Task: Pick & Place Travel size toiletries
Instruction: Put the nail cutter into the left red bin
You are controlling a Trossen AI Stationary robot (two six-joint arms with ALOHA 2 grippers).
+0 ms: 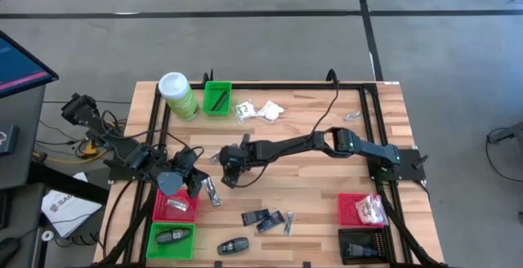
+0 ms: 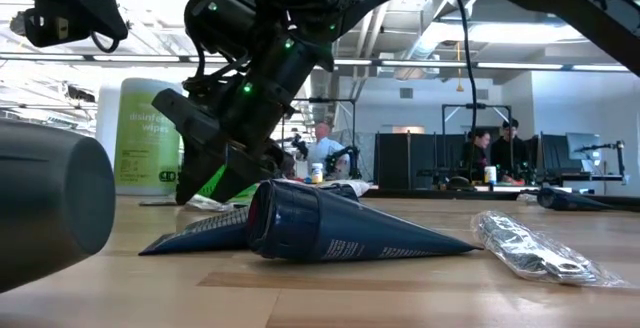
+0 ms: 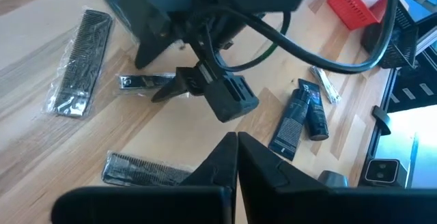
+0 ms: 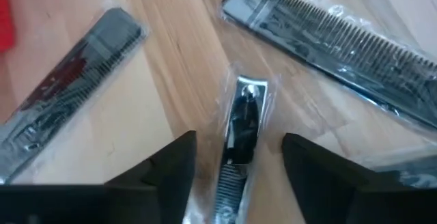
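A silvery nail clipper in a clear wrapper lies flat on the wooden table left of centre. My right gripper hangs over it, open and slanting down, one finger on each side of the wrapper with a gap on both sides. Two wrapped black combs lie on either side of it. My left gripper is shut on nothing above the left red bin. White sachets lie at the far side, and dark blue packets and a black oval piece near the front.
A tall green canister and a small green bin stand at the far left. Another green bin sits at the front left. A red bin and a black bin sit at the front right. A black frame edges the table.
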